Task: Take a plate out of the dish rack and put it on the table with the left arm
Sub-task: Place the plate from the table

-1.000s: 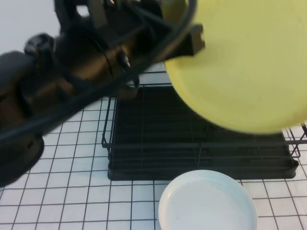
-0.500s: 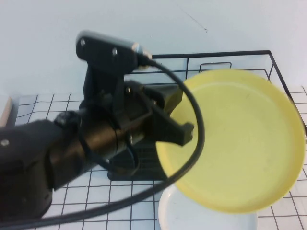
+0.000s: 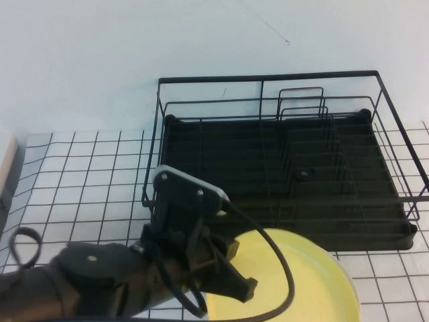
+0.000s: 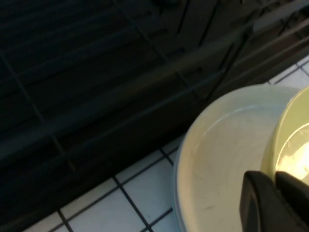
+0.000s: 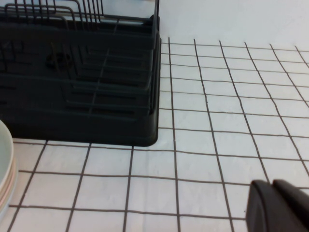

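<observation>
The pale-yellow plate [image 3: 295, 285] is out of the dish rack [image 3: 275, 168] and held low in front of it, near flat. My left gripper [image 3: 242, 287] is shut on the plate's rim. In the left wrist view the gripper's fingers [image 4: 260, 203] pinch the yellow rim [image 4: 289, 140] just above a white plate [image 4: 217, 154] lying on the table [image 3: 80, 174]. In the high view the yellow plate hides the white one. No plates stand in the rack. My right gripper [image 5: 276, 193] is shut and empty, low over the table right of the rack [image 5: 77, 72].
The rack's front edge [image 4: 120, 96] is close behind the plates. A plate edge [image 5: 5, 164] shows in the right wrist view. A pale object [image 3: 5, 168] sits at the table's far left. Bare tiled table lies left and right of the rack.
My left arm has swung the yellow plate down from high over the rack to low in front of it, over the white plate. The rack's inside is now in full view.
</observation>
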`<state>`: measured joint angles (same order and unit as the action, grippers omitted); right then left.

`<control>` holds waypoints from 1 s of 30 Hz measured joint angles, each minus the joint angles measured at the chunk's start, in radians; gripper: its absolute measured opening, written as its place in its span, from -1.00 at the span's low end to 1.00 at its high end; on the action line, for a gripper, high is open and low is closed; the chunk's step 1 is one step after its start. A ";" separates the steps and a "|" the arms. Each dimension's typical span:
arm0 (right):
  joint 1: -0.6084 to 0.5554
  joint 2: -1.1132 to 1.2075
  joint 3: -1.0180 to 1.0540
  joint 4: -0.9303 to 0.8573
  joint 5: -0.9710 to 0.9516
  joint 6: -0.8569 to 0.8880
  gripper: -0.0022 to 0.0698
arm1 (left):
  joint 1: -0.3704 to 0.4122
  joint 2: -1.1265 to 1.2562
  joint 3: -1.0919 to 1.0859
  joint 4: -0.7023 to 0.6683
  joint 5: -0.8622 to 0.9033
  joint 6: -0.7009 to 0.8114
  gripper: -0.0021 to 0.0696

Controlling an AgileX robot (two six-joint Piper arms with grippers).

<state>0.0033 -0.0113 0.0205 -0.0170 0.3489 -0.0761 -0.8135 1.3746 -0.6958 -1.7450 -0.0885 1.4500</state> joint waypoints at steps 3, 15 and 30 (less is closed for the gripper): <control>0.000 0.000 0.000 0.000 0.000 0.000 -0.95 | 0.000 0.070 0.000 0.002 0.020 -0.001 -0.94; 0.000 0.000 0.000 0.000 0.000 0.000 -0.95 | 0.000 0.268 -0.086 0.002 0.008 -0.004 -0.93; 0.000 0.000 0.000 0.000 0.000 0.000 -0.95 | 0.002 0.297 -0.109 0.002 -0.071 -0.004 -0.93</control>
<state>0.0033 -0.0113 0.0205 -0.0170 0.3489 -0.0761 -0.8119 1.6717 -0.8044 -1.7433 -0.1591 1.4461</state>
